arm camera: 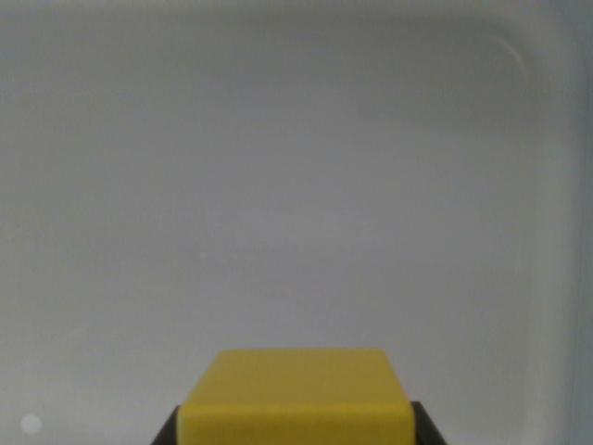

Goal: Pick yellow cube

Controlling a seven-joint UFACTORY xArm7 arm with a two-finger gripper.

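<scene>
Yellow cube [296, 394], smooth, plain, softly blurred

1. You are looking down on a pale grey-white tray [542, 139], smooth and plain, filling nearly the whole wrist view.
2. Its raised rim curves round at the wrist view's upper right (the corner is rounded).
3. Light is soft and even, with no hard shadows.

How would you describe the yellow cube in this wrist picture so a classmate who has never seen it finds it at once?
Start with the pale grey tray that fills the picture, its rounded rim at the wrist view's right. Drop to the bottom edge, near the middle: the yellow cube sits there between two dark fingers. It is the only coloured thing in sight.
</scene>
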